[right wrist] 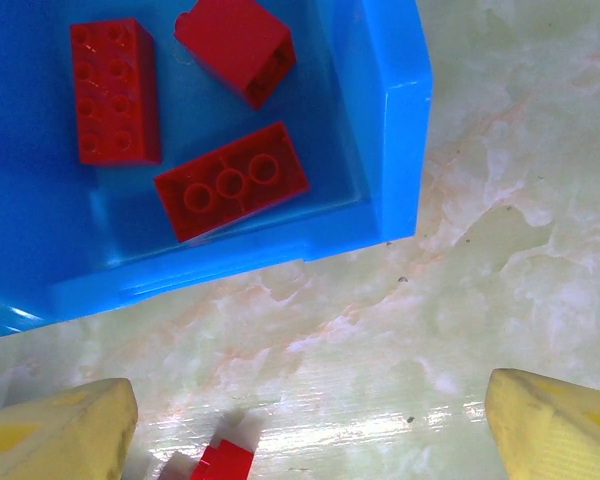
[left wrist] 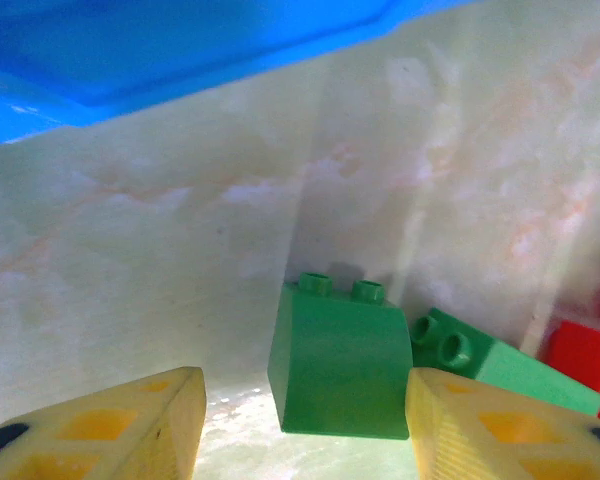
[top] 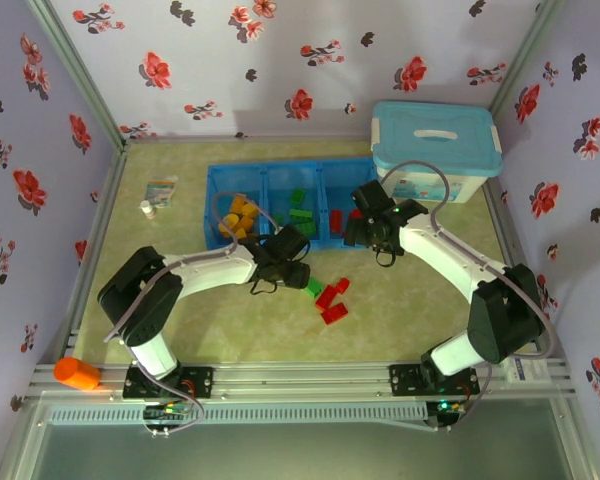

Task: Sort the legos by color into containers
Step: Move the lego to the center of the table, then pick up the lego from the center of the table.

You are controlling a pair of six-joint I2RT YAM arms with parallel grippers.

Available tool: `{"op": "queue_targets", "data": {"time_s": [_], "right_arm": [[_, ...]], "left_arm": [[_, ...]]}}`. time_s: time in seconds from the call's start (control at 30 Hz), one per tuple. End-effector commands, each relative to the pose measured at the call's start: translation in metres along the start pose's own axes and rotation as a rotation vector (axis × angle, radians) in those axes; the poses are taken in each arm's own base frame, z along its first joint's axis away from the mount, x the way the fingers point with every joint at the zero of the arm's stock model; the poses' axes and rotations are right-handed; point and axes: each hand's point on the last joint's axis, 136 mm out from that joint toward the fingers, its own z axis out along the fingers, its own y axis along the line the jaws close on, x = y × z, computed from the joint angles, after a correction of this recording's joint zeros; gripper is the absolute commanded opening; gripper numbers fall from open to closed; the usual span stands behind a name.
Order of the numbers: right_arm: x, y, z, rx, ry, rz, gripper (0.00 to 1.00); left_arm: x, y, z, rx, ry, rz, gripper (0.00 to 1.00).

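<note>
The blue tray (top: 265, 178) holds orange legos (top: 240, 215) in its left container, green ones (top: 300, 212) in the middle and red ones (top: 337, 220) on the right. My left gripper (top: 292, 268) (left wrist: 305, 430) is low over the table and open, straddling a green sloped lego (left wrist: 340, 360). The brick sits near the right finger, with a gap to the left finger (left wrist: 110, 430). A second green lego (left wrist: 490, 360) and a red one (left wrist: 585, 355) lie beside it. My right gripper (top: 365, 228) (right wrist: 310, 430) hangs wide open and empty by the tray's front corner (right wrist: 400, 150), above a red lego (right wrist: 225, 465).
Loose red legos (top: 332, 303) and a green one (top: 313, 287) lie in front of the tray. A white box with a light-blue lid (top: 435, 150) stands at the back right. A small packet (top: 160, 190) and a white bottle (top: 148, 209) sit left of the tray.
</note>
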Motion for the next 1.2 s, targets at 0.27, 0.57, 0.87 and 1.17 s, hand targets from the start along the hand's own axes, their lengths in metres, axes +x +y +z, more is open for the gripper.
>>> {"op": "queue_targets", "data": {"time_s": [0.27,0.57,0.87,1.17], "right_arm": [[0.001,0.002,-0.007,-0.025,-0.011,0.025,0.91],[0.0,0.002,-0.01,-0.027,-0.017,0.025,0.91],[0.004,-0.001,-0.005,-0.02,-0.007,0.022,0.91],[0.008,-0.002,-0.002,-0.021,-0.001,0.027,0.91]], "left_arm": [[-0.001,0.045,-0.02,-0.074,-0.029,-0.089,0.56],[-0.005,0.023,-0.012,-0.056,-0.011,-0.01,0.65],[0.003,0.035,0.003,-0.14,0.056,0.017,0.64],[-0.001,0.039,-0.001,-0.175,0.041,0.024,0.37]]}}
